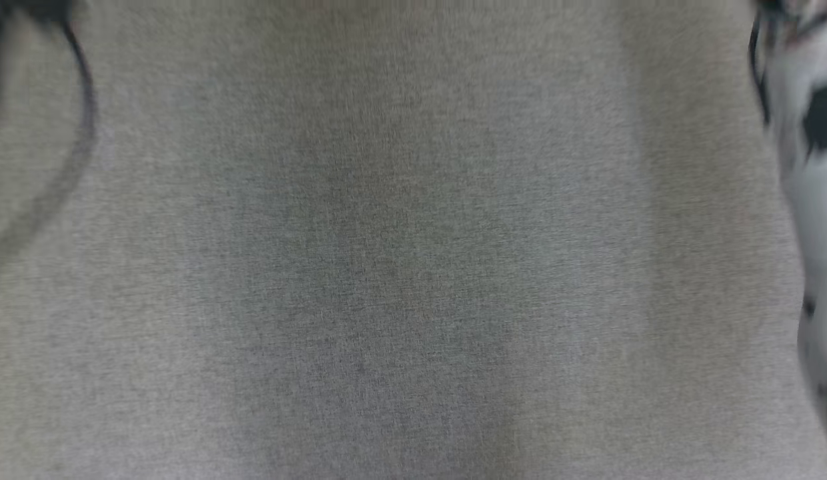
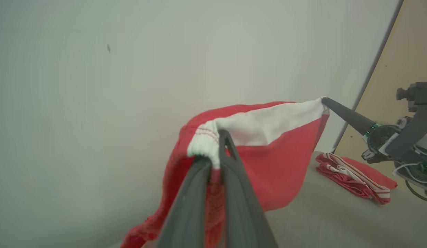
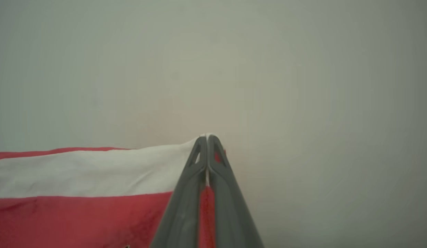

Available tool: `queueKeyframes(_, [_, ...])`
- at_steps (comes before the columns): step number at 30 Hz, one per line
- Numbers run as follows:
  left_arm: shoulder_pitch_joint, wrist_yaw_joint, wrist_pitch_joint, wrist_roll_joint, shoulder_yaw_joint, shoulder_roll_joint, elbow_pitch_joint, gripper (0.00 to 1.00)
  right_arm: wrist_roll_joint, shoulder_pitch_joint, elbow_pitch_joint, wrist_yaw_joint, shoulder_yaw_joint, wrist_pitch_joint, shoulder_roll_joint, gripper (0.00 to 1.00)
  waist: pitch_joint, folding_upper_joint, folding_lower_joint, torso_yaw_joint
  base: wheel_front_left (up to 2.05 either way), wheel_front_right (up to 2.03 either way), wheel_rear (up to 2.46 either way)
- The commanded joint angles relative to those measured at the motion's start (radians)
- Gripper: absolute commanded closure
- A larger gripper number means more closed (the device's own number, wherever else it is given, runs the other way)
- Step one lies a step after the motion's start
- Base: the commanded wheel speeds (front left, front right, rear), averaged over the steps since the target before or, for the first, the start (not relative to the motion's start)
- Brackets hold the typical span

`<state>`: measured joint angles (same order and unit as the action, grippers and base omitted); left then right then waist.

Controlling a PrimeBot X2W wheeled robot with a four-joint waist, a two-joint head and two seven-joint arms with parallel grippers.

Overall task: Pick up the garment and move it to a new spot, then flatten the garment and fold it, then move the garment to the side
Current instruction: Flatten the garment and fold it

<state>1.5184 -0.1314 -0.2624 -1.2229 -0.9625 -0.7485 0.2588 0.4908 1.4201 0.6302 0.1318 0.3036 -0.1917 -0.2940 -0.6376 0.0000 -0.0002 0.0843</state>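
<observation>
Currently you hold one red-and-white garment [image 2: 278, 165] up over the grey surface [image 2: 337, 217], stretched between both grippers. The left gripper [image 2: 216, 148] is clamped on its white ribbed edge, and the right gripper [image 3: 207, 138] is pinched together on the far white corner. A second folded red garment [image 2: 354, 174] lies on the surface further right; the held garment's lower end possibly touches down, blurred.
</observation>
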Motion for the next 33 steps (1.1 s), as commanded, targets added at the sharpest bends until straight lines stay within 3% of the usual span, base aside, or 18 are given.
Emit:
queueKeyframes(1, [-0.056, 0.002, -0.002, 0.025, 0.000, -0.008, -0.017, 1.00, 0.012, -0.047, -0.024, -0.003, 0.002, 0.004, -0.010, 1.00, 0.053, 0.0000, 0.0002, -0.004, 0.00, 0.00, 0.00])
queueKeyframes(7, [-0.442, 0.002, -0.003, 0.128, 0.176, 0.031, -0.163, 1.00, 0.069, -0.446, -0.283, -0.003, -0.041, 0.062, -0.087, 1.00, 0.145, 0.0000, 0.0002, 0.004, 0.00, 0.00, 0.00])
queueKeyframes(11, [-0.603, 0.001, -0.003, 0.217, 0.152, 0.050, -0.217, 1.00, 0.081, -0.669, -0.432, -0.003, -0.098, 0.117, -0.107, 1.00, 0.180, 0.0000, 0.0002, 0.000, 0.00, 0.00, 0.00])
queueKeyframes(16, [-0.743, 0.002, -0.003, 0.266, 0.149, 0.060, -0.241, 1.00, 0.067, -0.909, -0.586, -0.003, -0.180, 0.177, -0.073, 1.00, 0.215, 0.0000, 0.0002, 0.007, 0.00, 0.00, 0.00])
queueKeyframes(33, [-1.219, 0.002, -0.003, 0.422, 0.226, 0.155, -0.232, 1.00, 0.045, -1.451, -0.734, -0.003, -0.311, 0.235, 0.062, 1.00, 0.366, 0.0000, 0.0002, 0.011, 0.00, 0.00, 0.00])
